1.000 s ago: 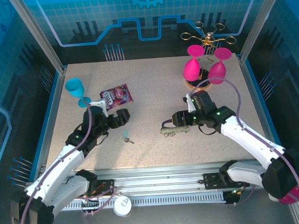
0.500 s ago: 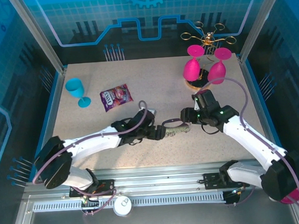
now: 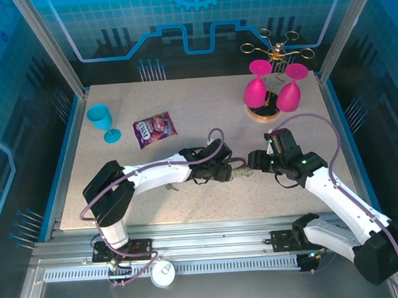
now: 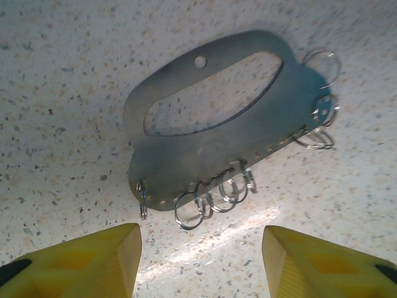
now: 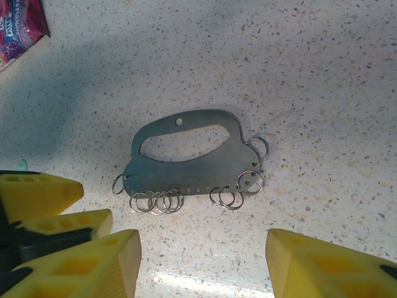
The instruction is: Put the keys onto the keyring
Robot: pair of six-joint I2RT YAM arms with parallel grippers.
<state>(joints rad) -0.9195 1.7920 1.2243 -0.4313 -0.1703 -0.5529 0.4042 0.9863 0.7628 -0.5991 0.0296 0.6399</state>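
Two robot arms meet over the keyring [image 4: 248, 133] at the middle of the table [image 3: 203, 101]. It is a flat grey plate with an oval cut-out and a row of small split rings along one edge. The left gripper [image 4: 201, 261] hangs just above it, yellow fingers spread and nothing between them. The right gripper [image 5: 201, 267] faces it from the other side, likewise spread and empty.

The plate lies flat on the speckled top, held by neither. The job appears to be at its opening step, securing the keyring, with no key threaded yet. A small key [image 3: 173, 188] seems to lie beside the left forearm, well behind that gripper, though it is too small to make out clearly.

The next move likely calls for one gripper to pin or lift the plate by its edge while the other fetches the key. That is fine work, since the plate sits flush with the table and the rings are tiny.

Little crowds the spot. A snack packet [image 3: 155, 128] and a blue goblet [image 3: 103, 121] sit to the left, and two upturned pink glasses [image 3: 255, 90] stand by a gold rack [image 3: 274, 50] at the far right — all well apart. The two grippers, close together, look to be each other's main obstacle.
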